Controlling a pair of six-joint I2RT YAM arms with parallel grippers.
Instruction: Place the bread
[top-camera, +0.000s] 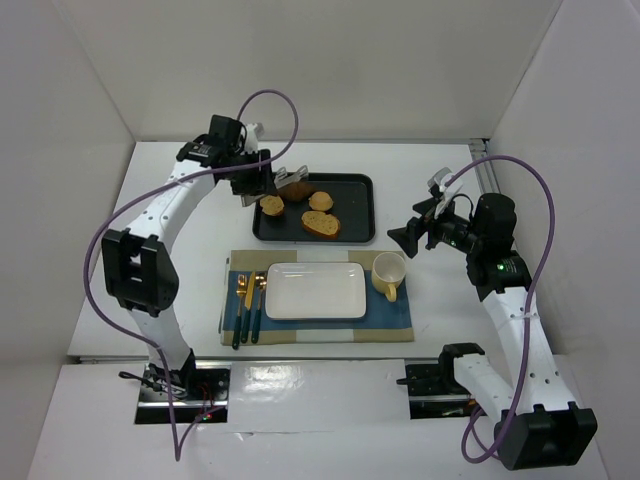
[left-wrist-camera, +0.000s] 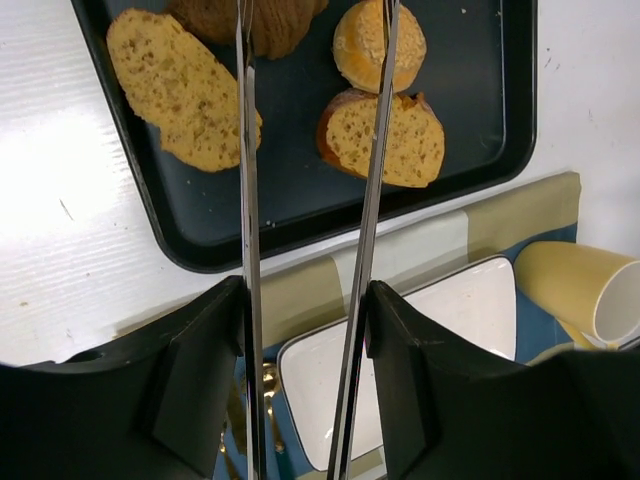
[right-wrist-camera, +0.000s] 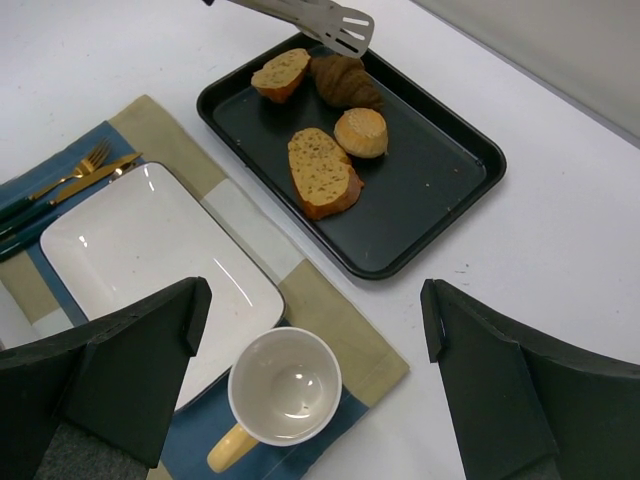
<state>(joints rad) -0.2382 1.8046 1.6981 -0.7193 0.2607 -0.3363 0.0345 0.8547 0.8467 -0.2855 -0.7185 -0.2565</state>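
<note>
The bread, a dark brown croissant (top-camera: 298, 188), lies at the far left of the black tray (top-camera: 355, 215). It also shows in the left wrist view (left-wrist-camera: 275, 22) and the right wrist view (right-wrist-camera: 345, 80). My left gripper (top-camera: 252, 183) (left-wrist-camera: 305, 300) is shut on metal tongs (left-wrist-camera: 244, 150). The tongs' spread tips (right-wrist-camera: 325, 20) hover at the croissant; whether they touch it is unclear. My right gripper (top-camera: 412, 238) (right-wrist-camera: 315, 290) is open and empty, above the cup (right-wrist-camera: 285, 385).
Two golden toasted slices (top-camera: 272, 205) (top-camera: 320, 200) (top-camera: 321, 224) and a round bun lie on the tray. In front of it, a white rectangular plate (top-camera: 316, 291), gold cutlery (top-camera: 247, 300) and a yellow cup (top-camera: 388, 272) rest on a blue-and-beige placemat (top-camera: 395, 320). White walls enclose the table.
</note>
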